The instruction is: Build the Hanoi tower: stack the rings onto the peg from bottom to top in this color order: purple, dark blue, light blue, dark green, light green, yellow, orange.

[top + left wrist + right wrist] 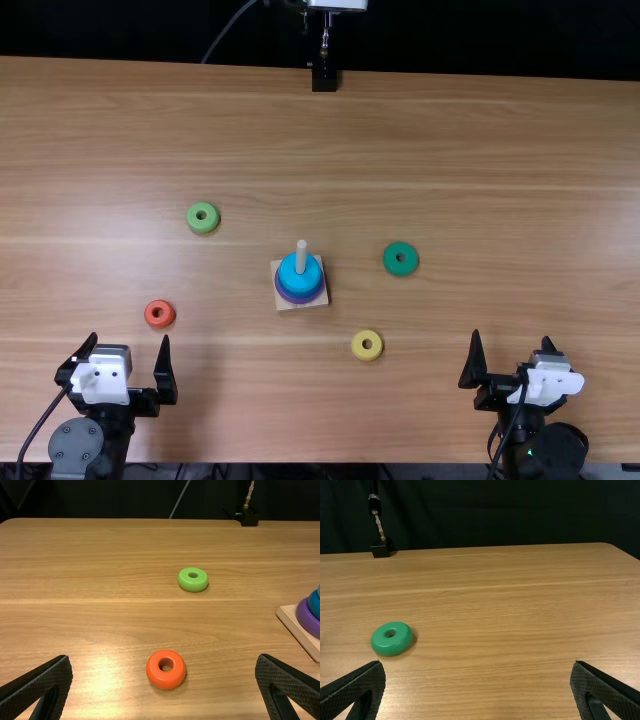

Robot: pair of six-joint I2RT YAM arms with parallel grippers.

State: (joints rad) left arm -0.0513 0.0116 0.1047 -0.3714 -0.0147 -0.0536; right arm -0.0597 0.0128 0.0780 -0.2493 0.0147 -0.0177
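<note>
We are holding left end effector and right end effector spread, empty | peg is carrying purple, dark blue, light blue as base | dark green, light green, yellow, orange are lying loose, awaiting higher places

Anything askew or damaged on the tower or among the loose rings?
Nothing stands out. The light blue ring sits topmost around the peg; dark green, light green, yellow and orange rings lie flat on the table.

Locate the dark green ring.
In the top view, the dark green ring lies flat on the table, right of the peg's base and beyond the yellow ring.
</note>
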